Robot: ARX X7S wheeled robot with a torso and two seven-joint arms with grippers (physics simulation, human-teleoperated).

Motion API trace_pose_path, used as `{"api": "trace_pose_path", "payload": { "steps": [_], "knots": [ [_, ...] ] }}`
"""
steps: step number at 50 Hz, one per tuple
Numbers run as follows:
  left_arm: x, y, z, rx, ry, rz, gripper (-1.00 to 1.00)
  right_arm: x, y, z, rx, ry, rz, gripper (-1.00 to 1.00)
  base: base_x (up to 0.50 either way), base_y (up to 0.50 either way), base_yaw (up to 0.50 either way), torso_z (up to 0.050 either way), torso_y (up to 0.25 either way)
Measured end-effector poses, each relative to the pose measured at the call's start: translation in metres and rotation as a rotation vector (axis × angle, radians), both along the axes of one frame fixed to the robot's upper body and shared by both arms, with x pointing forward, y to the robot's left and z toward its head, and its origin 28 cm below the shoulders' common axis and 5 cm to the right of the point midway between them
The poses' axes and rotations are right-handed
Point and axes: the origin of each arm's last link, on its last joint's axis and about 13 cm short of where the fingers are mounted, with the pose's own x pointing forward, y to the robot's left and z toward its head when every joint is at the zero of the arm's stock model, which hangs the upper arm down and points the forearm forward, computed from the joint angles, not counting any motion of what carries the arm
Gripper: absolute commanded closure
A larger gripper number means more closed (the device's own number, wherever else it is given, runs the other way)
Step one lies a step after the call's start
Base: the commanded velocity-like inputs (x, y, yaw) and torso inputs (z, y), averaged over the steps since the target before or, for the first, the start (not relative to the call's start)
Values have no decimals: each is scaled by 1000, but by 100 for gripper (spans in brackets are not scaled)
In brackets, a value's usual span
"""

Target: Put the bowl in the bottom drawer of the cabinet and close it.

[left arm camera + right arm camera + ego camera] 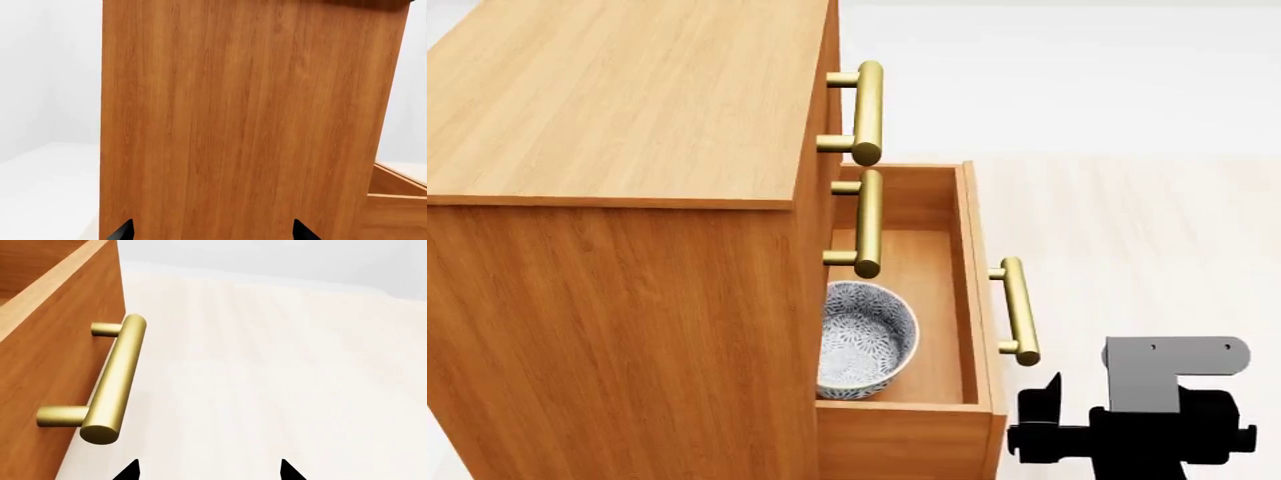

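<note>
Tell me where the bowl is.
Head view: the bowl sits inside the open bottom drawer, at its near end, beneath the upper handles.

The cabinet [627, 110] looks like orange-brown wood with a fine straight grain and a smooth, matt finish. The bottom drawer [974, 300] has the same wood. Its handle [113, 385] looks like brass metal, smooth with a soft satin shine. The bowl [861, 340] looks like glazed ceramic, white with a dense blue-grey pattern. The floor [280, 365] is pale, matt, with faint wood-like streaks.
</note>
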Motion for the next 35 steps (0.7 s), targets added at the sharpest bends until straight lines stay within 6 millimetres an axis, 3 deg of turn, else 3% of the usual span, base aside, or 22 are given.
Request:
{"api": "trace_pose_path", "payload": {
  "steps": [35],
  "knots": [
    [0,0,-1,-3,0,2,-100,6,23,0,13,-1,75,-100,0,0,0,0,0]
  ]
}}
